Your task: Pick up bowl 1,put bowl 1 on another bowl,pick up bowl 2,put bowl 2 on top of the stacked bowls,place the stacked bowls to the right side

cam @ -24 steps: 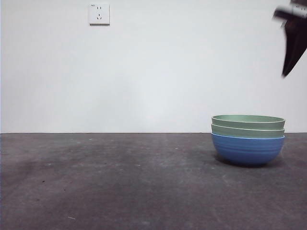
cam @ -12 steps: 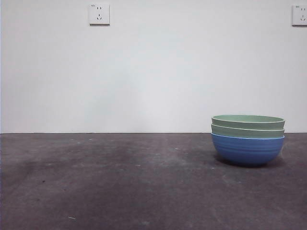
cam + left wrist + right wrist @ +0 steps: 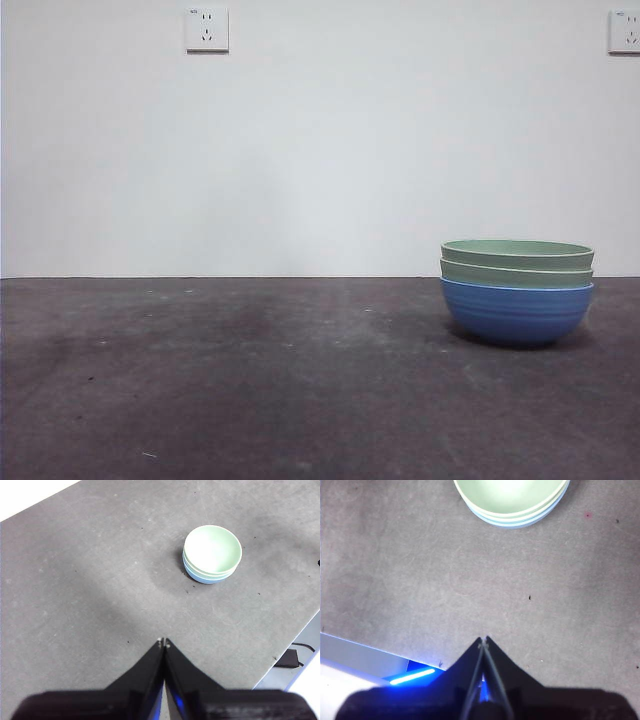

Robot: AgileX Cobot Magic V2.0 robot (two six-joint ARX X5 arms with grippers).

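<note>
Sitting nested on the table's point(image 3: 250, 400) right side, the stacked bowls point(image 3: 517, 291) looked placed, left gripper point(image 3: 163, 642) and right gripper point(image 3: 483, 640) both closed, empty, apart; nothing seemed left to do.

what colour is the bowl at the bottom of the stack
Blue, with faint horizontal ribs. The bottom bowl shows best in the front view.

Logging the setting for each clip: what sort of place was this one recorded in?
Probably a lab or test room, not a kitchen: a bare dark grey table against a plain white wall with two wall sockets. The only things on it are the stacked bowls, and both arms' grippers, left gripper and right gripper, are clear of them.
</note>
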